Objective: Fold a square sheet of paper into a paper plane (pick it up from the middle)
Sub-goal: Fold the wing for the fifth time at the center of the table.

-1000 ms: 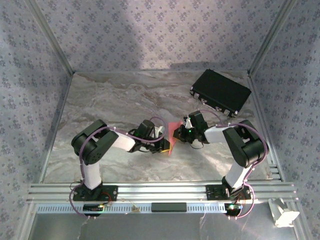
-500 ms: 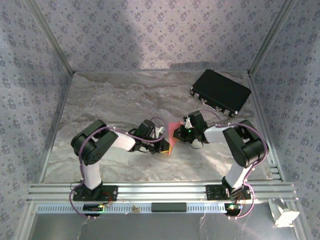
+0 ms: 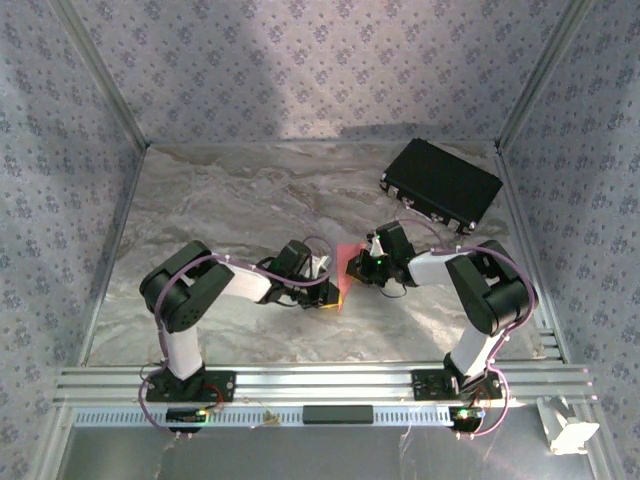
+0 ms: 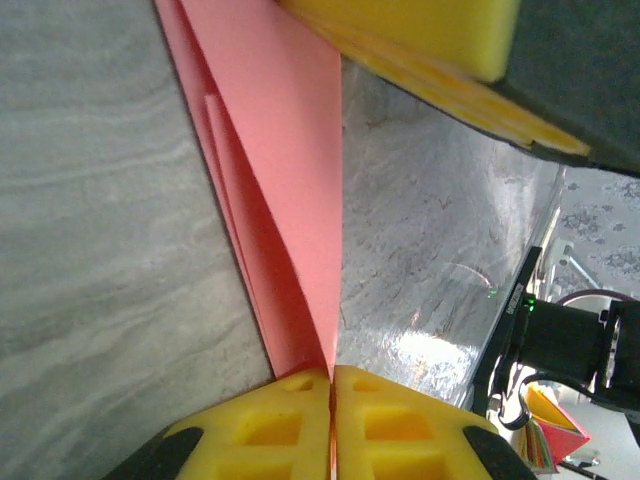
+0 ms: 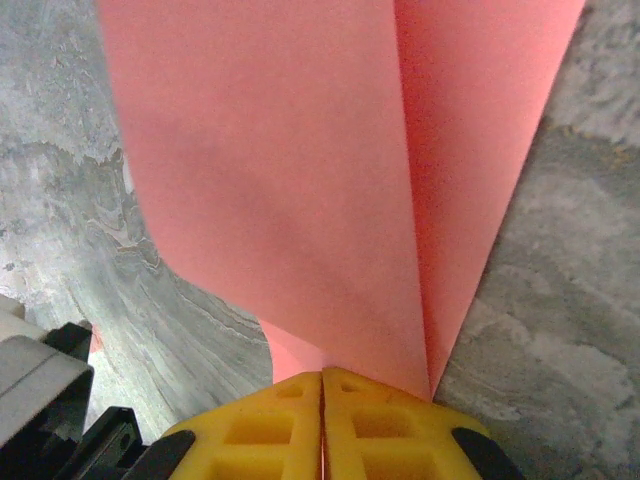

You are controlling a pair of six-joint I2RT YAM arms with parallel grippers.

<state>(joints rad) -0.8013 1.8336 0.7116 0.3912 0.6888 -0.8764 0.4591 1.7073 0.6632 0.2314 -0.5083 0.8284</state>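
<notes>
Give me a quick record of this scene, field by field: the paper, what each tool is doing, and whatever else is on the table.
paper: salmon-pink sheet, creased lengthwise, partly folded, not yet a dart
left tool: shut, pads pinching one end of the sheet
right tool: shut, pinching the sheet from the opposite side
position: both tools meet near the middle of the table
other item: black case, far right corner, apart from both arms

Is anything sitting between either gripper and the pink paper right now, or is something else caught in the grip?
Nothing visible is in the way. The left gripper and the right gripper are each shut directly on the pink paper, with the yellow pads pinching only paper. The black case lies well apart, near the far right corner.
</notes>
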